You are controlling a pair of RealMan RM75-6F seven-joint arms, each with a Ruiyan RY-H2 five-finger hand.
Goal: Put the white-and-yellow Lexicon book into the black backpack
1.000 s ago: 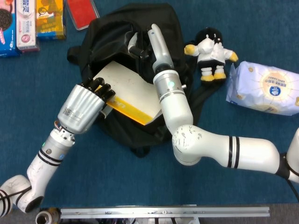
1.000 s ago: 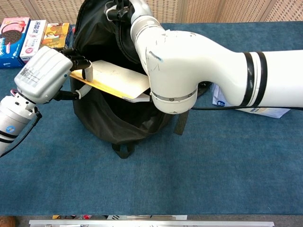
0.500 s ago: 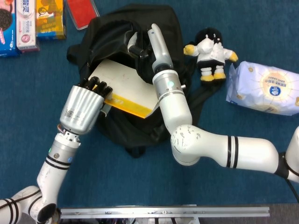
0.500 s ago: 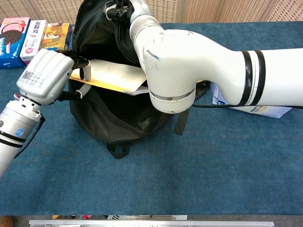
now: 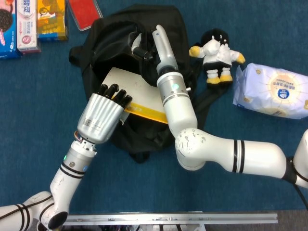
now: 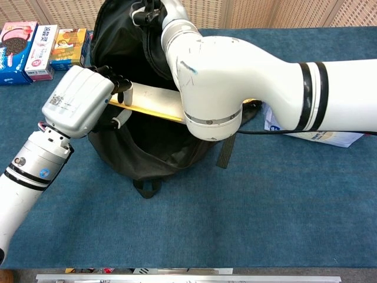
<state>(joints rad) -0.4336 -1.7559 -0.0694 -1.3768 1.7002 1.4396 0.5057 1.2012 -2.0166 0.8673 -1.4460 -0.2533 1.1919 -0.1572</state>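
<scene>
The black backpack lies on the blue table with its mouth open. The white-and-yellow Lexicon book slants across that opening, its far end hidden under my right forearm. My left hand grips the book's near left end, fingers curled over its top. My right hand reaches in at the top of the bag and holds the upper rim up; its fingers are partly hidden by black fabric.
Snack boxes and a red case lie at the far left. A black-and-white plush toy and a tissue pack lie to the right of the bag.
My left hand has moved right toward the bag's middle, carrying the book deeper into the opening; less of the white cover shows. The right hand has stayed on the rim.
</scene>
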